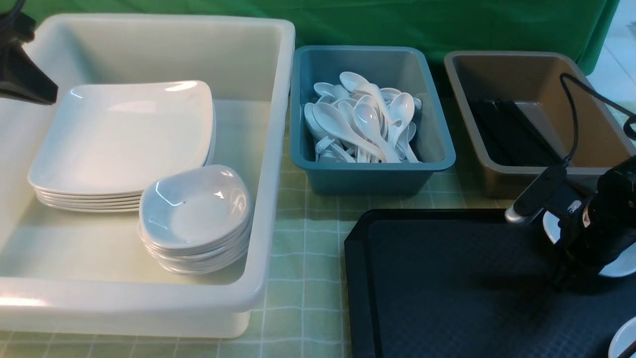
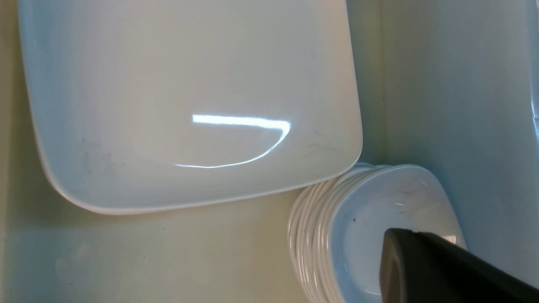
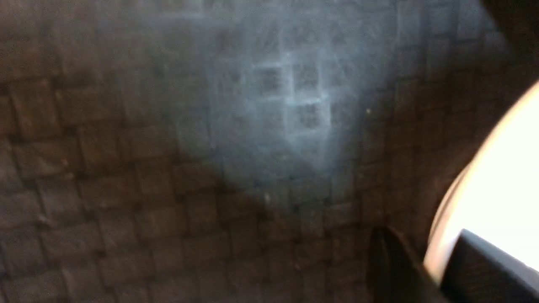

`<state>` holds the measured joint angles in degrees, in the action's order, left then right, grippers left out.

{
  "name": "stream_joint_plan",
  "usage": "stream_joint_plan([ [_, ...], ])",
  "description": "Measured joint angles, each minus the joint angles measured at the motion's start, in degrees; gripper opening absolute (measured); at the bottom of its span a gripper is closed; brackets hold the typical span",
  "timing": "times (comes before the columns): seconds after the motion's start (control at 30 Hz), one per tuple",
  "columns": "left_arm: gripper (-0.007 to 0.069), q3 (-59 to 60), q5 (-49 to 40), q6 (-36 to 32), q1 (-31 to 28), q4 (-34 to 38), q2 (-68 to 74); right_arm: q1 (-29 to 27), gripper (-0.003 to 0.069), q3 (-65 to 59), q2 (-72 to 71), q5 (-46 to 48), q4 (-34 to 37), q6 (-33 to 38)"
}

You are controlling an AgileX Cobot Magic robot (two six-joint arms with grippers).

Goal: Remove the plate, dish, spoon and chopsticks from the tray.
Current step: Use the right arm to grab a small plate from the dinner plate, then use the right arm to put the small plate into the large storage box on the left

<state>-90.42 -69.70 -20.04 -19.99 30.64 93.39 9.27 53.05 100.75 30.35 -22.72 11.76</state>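
The black tray point(image 1: 447, 278) lies at the front right. On its right side sits the white plate point(image 1: 618, 268), mostly hidden behind my right arm. My right gripper point(image 3: 433, 269) is down at the plate point(image 3: 497, 189), one finger on each side of its rim and closed on it. The edge of a small white dish point(image 1: 623, 340) shows at the tray's near right corner. The tray's spoon and chopsticks are out of view. My left gripper point(image 2: 396, 240) hangs shut and empty over the stack of small dishes point(image 2: 379, 210) in the white tub point(image 1: 268, 149).
The white tub holds a stack of large plates point(image 1: 124, 139) and a stack of small dishes point(image 1: 196, 219). Behind the tray stand a teal tub point(image 1: 372, 174) full of white spoons and a brown tub point(image 1: 497, 184) with black chopsticks point(image 1: 512, 134).
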Motion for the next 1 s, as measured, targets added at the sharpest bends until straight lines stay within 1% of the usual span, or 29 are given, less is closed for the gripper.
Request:
stream_joint_plan([
  [0.1,-0.0014,0.0,0.0,0.0,0.0,0.0,0.0,0.4,0.0117,0.1,-0.5,1.4,-0.3,0.0],
  [0.2,-0.0014,0.0,0.0,0.0,0.0,0.0,0.0,3.4,0.0059,1.6,-3.7,7.4,1.6,0.0],
  [0.23,-0.0014,0.0,0.0,0.1,0.0,0.0,0.0,5.4,0.0036,2.5,-5.7,9.9,2.9,0.3],
  [0.27,-0.0014,0.0,0.0,0.1,0.0,0.0,0.0,5.8,0.0036,2.7,-5.7,10.3,3.2,0.3],
  [0.3,-0.0014,0.0,0.0,0.1,0.0,0.0,0.0,9.2,0.0025,4.3,-8.8,13.7,5.3,0.7],
  [0.33,-0.0014,0.0,0.0,0.1,0.0,0.0,0.0,10.9,0.0022,5.1,-10.1,15.0,6.0,0.9],
  [0.37,-0.0014,0.0,0.0,0.1,0.0,0.0,0.0,14.0,0.0022,6.7,-12.2,17.1,6.9,1.2],
  [0.47,-0.0014,0.0,0.0,0.1,0.0,0.3,0.0,24.7,0.0022,13.4,-17.7,21.5,8.7,1.3],
  [0.5,-0.0014,0.0,0.0,0.1,0.0,0.3,0.0,26.1,0.0022,13.9,-17.9,21.9,8.8,1.3],
  [0.57,-0.0014,0.0,0.0,0.1,0.0,0.7,0.0,34.0,0.0022,20.6,-19.2,23.1,9.8,1.6],
  [0.6,-0.0014,0.0,0.0,0.1,0.0,0.7,0.0,35.2,0.0022,21.6,-19.2,23.1,9.8,1.8],
  [0.63,-0.0014,0.0,0.0,0.1,0.0,0.8,0.0,39.9,0.0020,25.4,-18.6,21.8,10.0,3.5],
  [0.67,-0.0014,0.0,0.1,0.1,0.0,0.8,0.0,42.6,0.0019,27.5,-17.7,20.3,10.0,5.3],
  [0.73,-0.0014,0.0,0.1,0.2,0.0,0.8,0.0,44.9,0.0019,29.4,-16.6,18.3,10.0,7.5],
  [0.77,-0.0013,0.0,0.1,0.3,0.0,0.8,0.0,48.1,0.0019,32.1,-14.0,14.7,10.0,11.3],
  [0.87,-0.0013,0.0,0.1,0.3,0.0,0.8,0.0,52.1,0.0019,35.7,-8.0,8.2,10.2,17.6],
  [1.0,-0.0013,0.0,0.1,0.4,0.0,0.8,0.0,53.5,0.0019,38.5,1.2,4.1,10.1,22.0],
])
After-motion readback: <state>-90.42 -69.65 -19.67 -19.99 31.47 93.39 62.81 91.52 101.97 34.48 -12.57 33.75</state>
